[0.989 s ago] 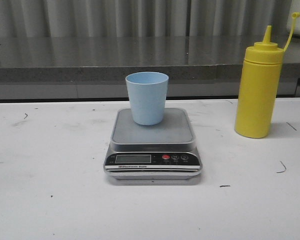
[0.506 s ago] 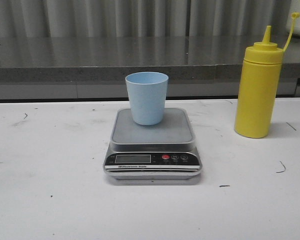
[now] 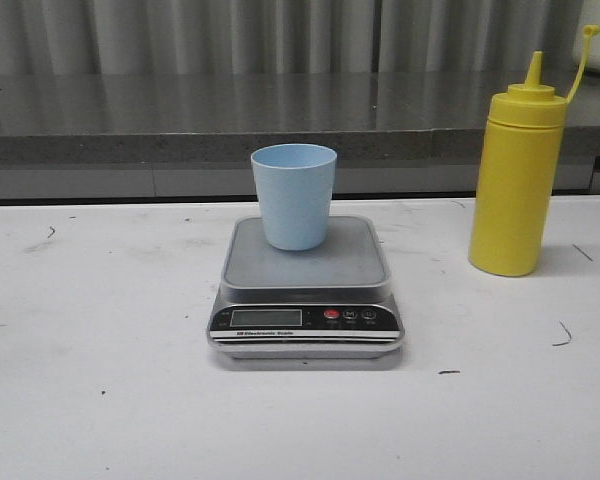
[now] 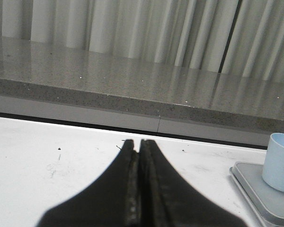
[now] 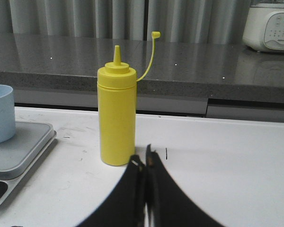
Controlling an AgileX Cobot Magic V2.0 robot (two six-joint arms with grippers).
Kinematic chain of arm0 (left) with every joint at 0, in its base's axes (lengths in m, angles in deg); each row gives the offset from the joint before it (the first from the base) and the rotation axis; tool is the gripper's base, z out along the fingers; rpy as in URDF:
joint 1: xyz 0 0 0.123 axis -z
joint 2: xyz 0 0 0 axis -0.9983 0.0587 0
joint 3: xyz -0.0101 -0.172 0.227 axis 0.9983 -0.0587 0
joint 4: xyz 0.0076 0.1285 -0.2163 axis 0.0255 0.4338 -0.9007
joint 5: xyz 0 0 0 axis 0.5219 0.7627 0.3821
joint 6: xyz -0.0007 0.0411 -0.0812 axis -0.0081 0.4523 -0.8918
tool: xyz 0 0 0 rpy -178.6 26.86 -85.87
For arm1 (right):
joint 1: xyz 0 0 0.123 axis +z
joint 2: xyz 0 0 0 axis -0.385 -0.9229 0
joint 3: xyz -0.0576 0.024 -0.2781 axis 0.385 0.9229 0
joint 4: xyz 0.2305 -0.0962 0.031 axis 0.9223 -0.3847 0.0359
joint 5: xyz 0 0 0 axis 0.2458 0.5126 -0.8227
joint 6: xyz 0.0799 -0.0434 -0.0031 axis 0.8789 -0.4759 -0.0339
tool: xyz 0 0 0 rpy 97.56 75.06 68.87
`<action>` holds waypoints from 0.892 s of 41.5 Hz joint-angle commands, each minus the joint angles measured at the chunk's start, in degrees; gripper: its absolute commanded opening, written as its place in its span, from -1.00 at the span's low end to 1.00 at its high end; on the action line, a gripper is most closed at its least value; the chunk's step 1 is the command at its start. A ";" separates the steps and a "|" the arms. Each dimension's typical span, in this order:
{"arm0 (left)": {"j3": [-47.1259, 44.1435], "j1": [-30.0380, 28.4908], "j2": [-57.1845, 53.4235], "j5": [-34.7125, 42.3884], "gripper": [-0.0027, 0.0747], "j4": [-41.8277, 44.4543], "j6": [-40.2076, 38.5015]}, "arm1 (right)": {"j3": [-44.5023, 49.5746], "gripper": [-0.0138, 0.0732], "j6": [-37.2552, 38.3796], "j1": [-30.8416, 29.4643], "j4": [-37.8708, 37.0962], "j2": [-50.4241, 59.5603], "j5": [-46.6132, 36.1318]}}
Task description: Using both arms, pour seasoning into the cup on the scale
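From the front, the small pale blue plastic cup [image 3: 294, 196] stands upright toward the back of the flat silver digital scale [image 3: 307, 290], leaving the display clear and the cup ready to be weighed. The tall yellow plastic squeeze bottle [image 3: 516, 180] stands on the white worktop [image 3: 100, 380] well to the right, its tip cover off the nozzle; neither arm shows here.

From the left wrist, the left tool [image 4: 139, 144] has its black fingers pressed together on nothing, with the cup to one side.

From the right wrist, the right tool [image 5: 144, 161] looks closed and empty, facing the bottle, probably for a grasp.

Nothing has shifted since the earlier frames.
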 commanded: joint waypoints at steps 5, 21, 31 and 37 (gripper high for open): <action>-1.41 -0.07 -0.95 4.58 -0.98 -0.15 -0.53 | -0.42 -0.84 -0.48 -0.30 0.01 0.89 -5.09; -1.41 -0.07 -0.95 4.58 -0.98 -0.15 -0.53 | -0.37 -0.84 3.45 -0.30 -3.92 0.89 -5.27; -1.41 -0.07 -0.95 4.58 -0.98 -0.15 -0.53 | -0.37 -0.84 8.27 -0.30 -8.75 0.89 -5.92; -1.41 -0.07 -0.95 4.58 -0.98 -0.15 -0.53 | -0.37 -0.84 8.27 -0.30 -8.75 0.89 -5.92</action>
